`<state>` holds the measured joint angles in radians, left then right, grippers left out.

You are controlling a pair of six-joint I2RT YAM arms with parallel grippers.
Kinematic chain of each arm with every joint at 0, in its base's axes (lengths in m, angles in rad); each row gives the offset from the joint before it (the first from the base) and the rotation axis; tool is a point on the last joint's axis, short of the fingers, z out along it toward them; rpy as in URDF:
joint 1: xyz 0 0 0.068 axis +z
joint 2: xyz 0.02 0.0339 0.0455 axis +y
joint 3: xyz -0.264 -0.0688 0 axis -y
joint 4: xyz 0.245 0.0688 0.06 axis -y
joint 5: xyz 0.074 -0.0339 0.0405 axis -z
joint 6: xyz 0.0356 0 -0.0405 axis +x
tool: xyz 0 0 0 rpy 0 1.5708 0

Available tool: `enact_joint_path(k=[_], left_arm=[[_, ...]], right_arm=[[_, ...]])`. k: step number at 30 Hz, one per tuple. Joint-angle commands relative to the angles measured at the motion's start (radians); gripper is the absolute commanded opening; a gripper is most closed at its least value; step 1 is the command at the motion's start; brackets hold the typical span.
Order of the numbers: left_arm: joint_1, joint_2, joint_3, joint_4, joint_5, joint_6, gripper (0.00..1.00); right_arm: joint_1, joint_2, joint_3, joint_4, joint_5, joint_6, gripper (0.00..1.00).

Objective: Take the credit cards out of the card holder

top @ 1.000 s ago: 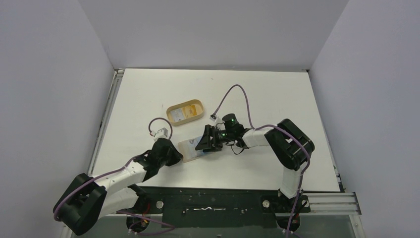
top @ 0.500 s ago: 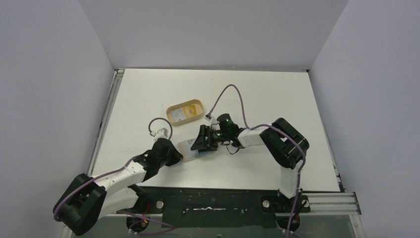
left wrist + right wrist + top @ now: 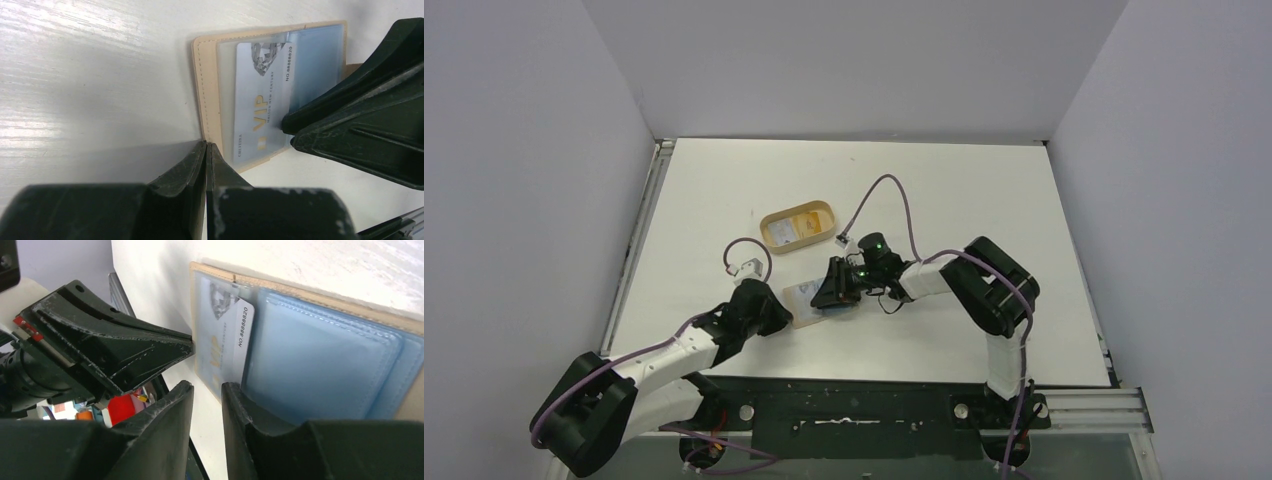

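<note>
Grippers meet at the open card holder [image 3: 802, 302], mid-frame on the white table [image 3: 984, 190].
An oval tray [image 3: 764, 228] lies apart above. The left gripper [image 3: 206, 145], fingers together, touches the holder's tan edge. The right gripper [image 3: 207, 386], fingers slightly apart, sits at the VIP card [image 3: 260, 100]. The card looks thin, stiff and slick, best pinched at its exposed end, though the clear sleeve [image 3: 317, 60] may drag.

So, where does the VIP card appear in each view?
Top external: card, just left of and below centre.
Left wrist: card, upper middle, under the clear sleeve.
Right wrist: card, upper middle, left of the blue pockets.
Shared landmark: the tan holder that holds it.
</note>
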<state>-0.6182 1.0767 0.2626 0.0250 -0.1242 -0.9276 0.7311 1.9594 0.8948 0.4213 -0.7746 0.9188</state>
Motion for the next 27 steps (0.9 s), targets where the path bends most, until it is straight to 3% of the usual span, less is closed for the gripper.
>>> enact_joint_path(k=[1, 4, 8, 17, 27], left_arm=[[0.002, -0.002, -0.006, -0.072, -0.002, 0.026, 0.00], [0.002, -0.009, -0.004, -0.080, -0.005, 0.027, 0.00], [0.002, -0.008, -0.002, -0.084, -0.005, 0.029, 0.00], [0.002, -0.009, 0.005, -0.086, -0.003, 0.032, 0.00], [0.002, -0.018, 0.010, -0.094, -0.009, 0.033, 0.00]], right_arm=[[0.012, 0.014, 0.014, 0.083, -0.002, 0.018, 0.40], [0.015, -0.012, 0.010, 0.011, 0.027, -0.030, 0.54], [0.009, -0.074, 0.000, -0.082, 0.085, -0.100, 0.61], [0.029, -0.101, 0.046, -0.278, 0.228, -0.235, 0.64], [0.112, -0.033, 0.053, -0.181, 0.215, -0.158, 0.64]])
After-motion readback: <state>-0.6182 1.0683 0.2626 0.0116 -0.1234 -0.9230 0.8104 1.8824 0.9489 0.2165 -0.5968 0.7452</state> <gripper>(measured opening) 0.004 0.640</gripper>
